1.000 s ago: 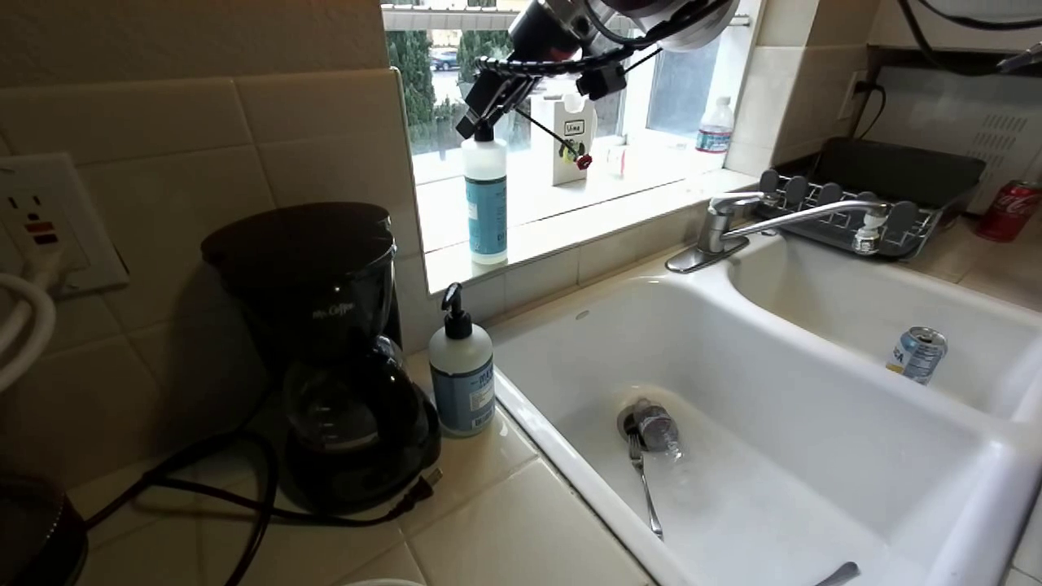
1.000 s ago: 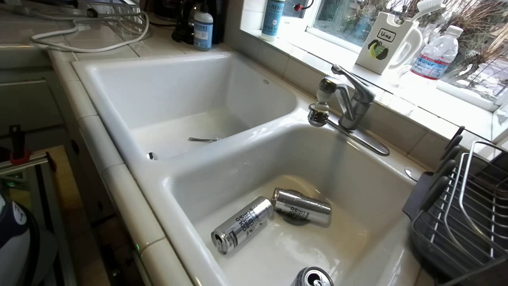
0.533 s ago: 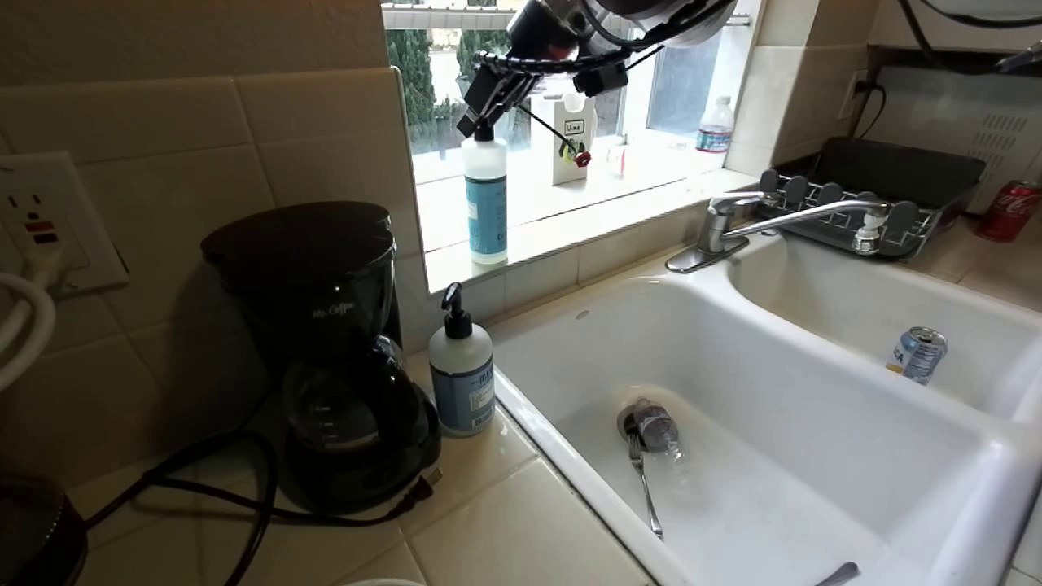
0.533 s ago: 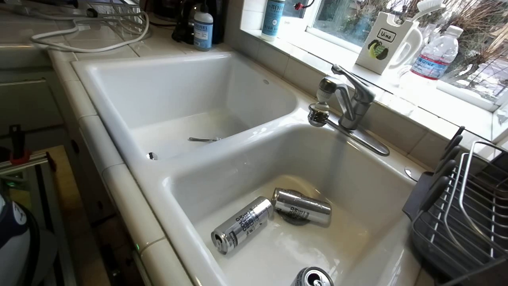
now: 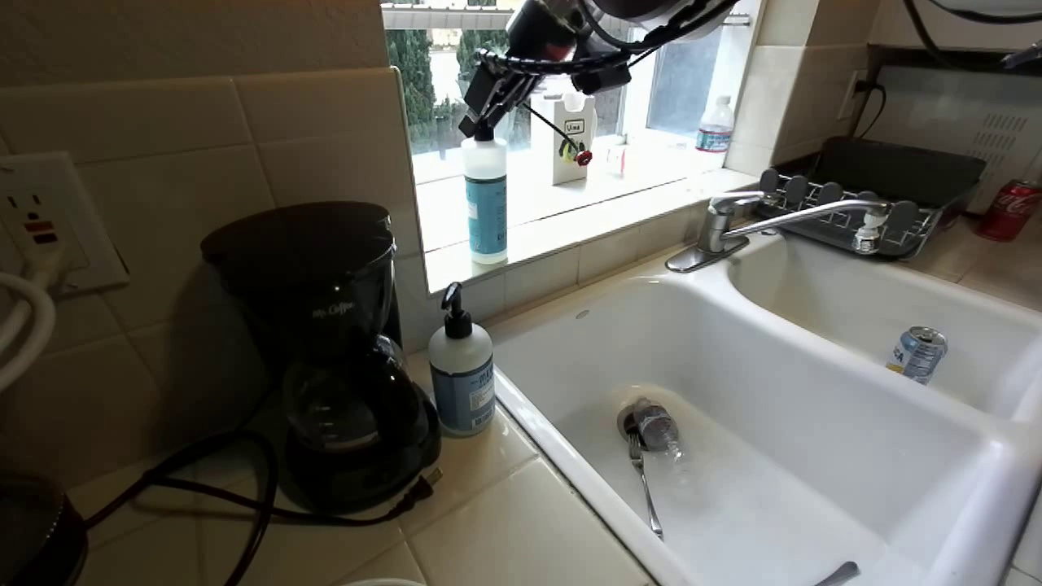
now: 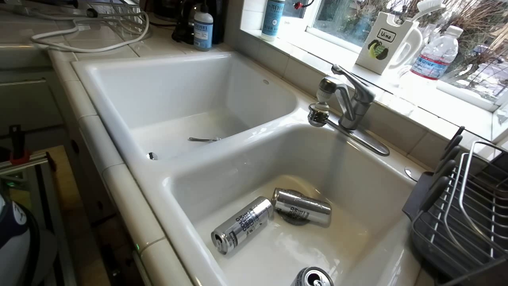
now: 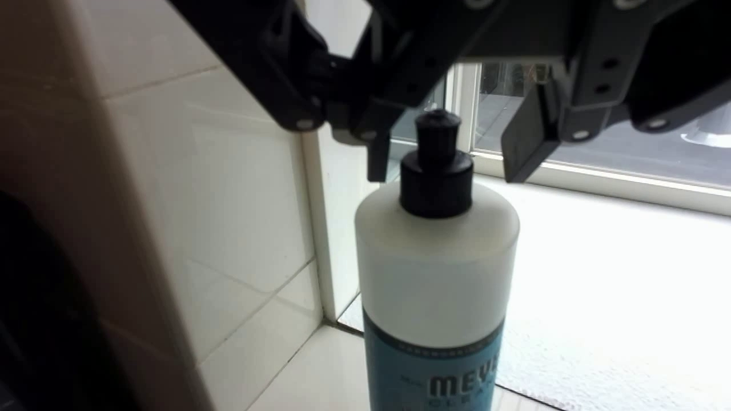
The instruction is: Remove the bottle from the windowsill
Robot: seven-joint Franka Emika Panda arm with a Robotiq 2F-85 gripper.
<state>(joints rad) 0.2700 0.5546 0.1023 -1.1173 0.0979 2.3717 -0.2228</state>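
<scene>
The bottle (image 5: 486, 213), with a teal-blue label, white upper part and black cap, stands upright on the pale windowsill (image 5: 562, 232) at its near-left end. It also shows in an exterior view (image 6: 272, 22), its top cut off by the frame edge, and large in the wrist view (image 7: 437, 285). My gripper (image 7: 447, 165) comes down from above, open, with its fingers (image 7: 531, 134) apart on either side of the black cap. A gap shows between the cap and each finger. In an exterior view my gripper (image 5: 474, 124) is at the cap's height, partly in front of it.
A black coffee maker (image 5: 326, 350) and a black-pump soap bottle (image 5: 462, 382) stand on the counter below. A white Uno container (image 6: 387, 45) and clear water bottle (image 6: 434, 55) stand farther along the sill. The faucet (image 5: 716, 232) rises behind the sink (image 5: 781, 391). A tiled wall (image 7: 245, 217) lies close beside the bottle.
My arm and gripper have shifted only very slightly at the cap. The bottle and the other things have not moved.
</scene>
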